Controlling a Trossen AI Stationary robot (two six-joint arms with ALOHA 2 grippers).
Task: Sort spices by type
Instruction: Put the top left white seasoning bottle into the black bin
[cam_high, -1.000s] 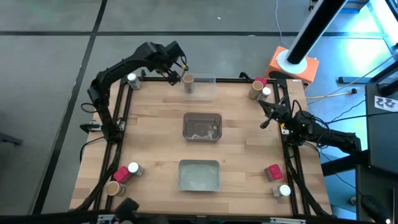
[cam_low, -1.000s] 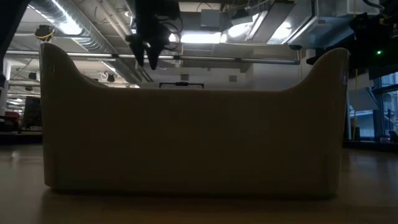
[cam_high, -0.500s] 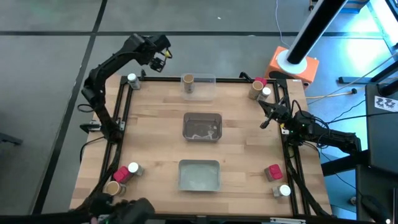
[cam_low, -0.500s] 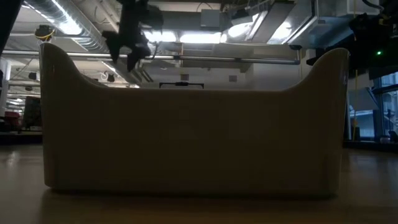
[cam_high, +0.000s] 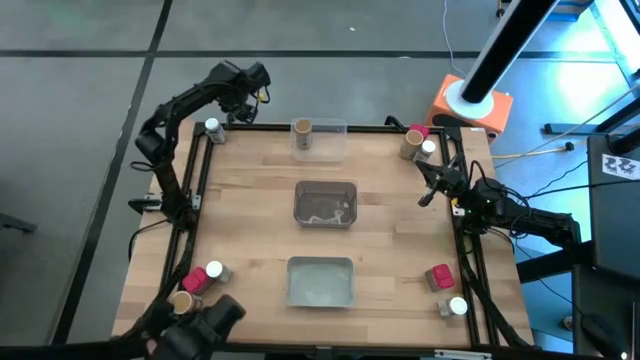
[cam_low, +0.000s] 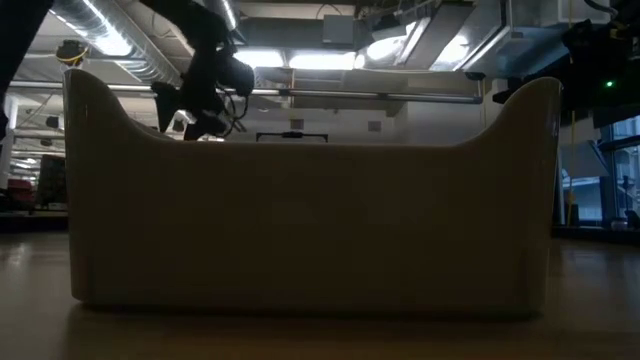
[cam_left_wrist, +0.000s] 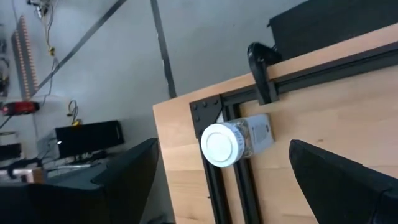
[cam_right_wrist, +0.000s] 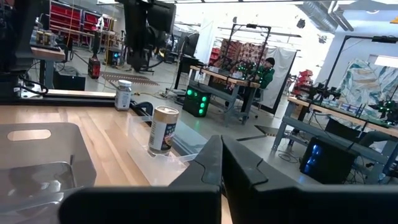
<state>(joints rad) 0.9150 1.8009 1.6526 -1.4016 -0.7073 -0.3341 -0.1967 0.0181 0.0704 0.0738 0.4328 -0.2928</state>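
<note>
The left gripper (cam_high: 252, 82) has swung away from the clear tray (cam_high: 322, 138) at the desk's far edge, leaving a tan-topped cylinder (cam_high: 302, 131) standing in it. It now hangs past the far left corner, fingers spread and empty, above the white-lidded jar (cam_left_wrist: 224, 144) sitting on that corner. I'd guess that jar is next. The right gripper (cam_high: 430, 190) waits at the right edge, fingers pressed together. Other spices sit in small clusters at the other three corners, so sorting has barely begun.
</note>
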